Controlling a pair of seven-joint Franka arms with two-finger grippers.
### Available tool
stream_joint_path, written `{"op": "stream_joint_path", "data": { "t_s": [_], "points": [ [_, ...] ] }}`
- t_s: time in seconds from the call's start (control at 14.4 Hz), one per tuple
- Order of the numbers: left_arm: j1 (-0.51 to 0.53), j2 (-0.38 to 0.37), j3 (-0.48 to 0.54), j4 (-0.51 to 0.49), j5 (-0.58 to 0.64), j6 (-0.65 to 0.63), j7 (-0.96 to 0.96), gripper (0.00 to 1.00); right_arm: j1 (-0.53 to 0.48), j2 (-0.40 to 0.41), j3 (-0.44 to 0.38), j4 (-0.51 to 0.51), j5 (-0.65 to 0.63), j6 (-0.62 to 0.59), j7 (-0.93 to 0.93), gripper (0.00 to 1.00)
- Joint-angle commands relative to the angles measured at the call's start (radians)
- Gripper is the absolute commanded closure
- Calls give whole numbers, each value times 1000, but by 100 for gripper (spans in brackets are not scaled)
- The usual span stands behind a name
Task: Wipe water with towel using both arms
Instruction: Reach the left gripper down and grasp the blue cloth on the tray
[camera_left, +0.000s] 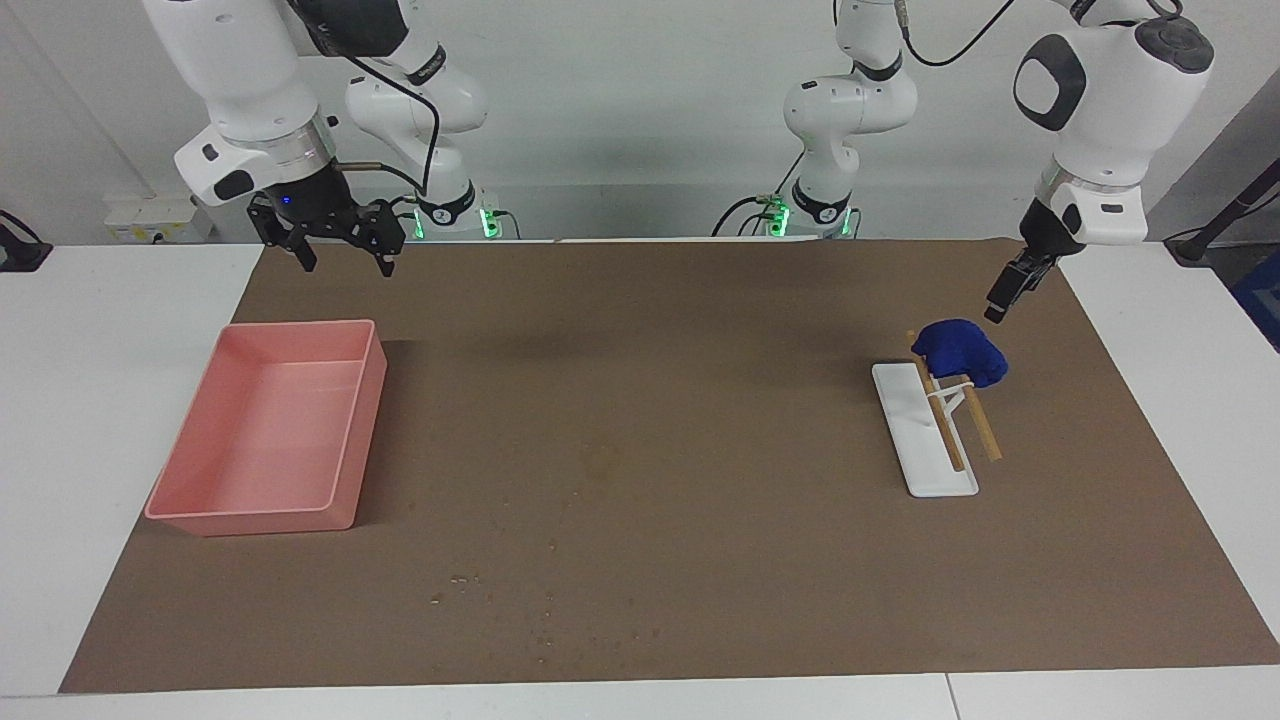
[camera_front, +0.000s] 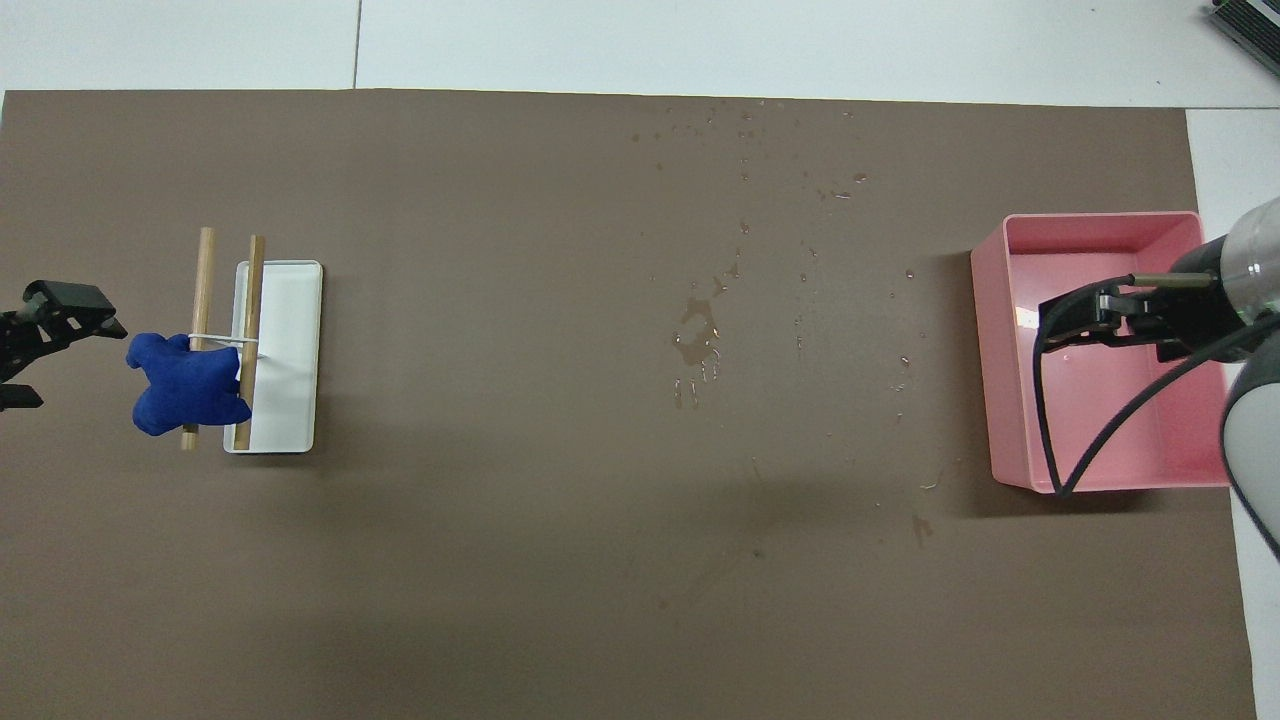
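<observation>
Just above the towel (camera_left: 962, 351), toward the left arm's end of the bench (camera_left: 640, 620), hangs the left end effector (camera_left: 1003, 302), apparently lined up for a grasp; finger state: cannot tell. Towel is draped on a wooden rack (camera_left: 950, 420) over a white tray (camera_left: 925, 450), not yet lifted. Water droplets (camera_front: 700, 345) lie well apart from it, mid-bench. Right end effector (camera_left: 340, 245), fingers apart, waits over the pink tray (camera_left: 270, 430).
</observation>
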Motion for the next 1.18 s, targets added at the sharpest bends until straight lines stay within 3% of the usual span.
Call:
{"op": "stream_joint_path", "data": {
  "t_s": [0.0,0.35,0.76,1.11],
  "points": [
    [20,-31,-7,-96,13,97,-186,0,-10,-27,7,-34,-8,23,12,0],
    [7,-15,-8,-158,5,236,-529,0,-11,-28,7,-42,-6,22,14,0],
    [-29,-2,-10,-268,4,372,-649,0,-10,-33,7,-49,-6,22,12,0],
    [-44,14,-8,-287,4,376,-658,0,-10,-36,7,-52,-6,25,12,0]
  ]
}}
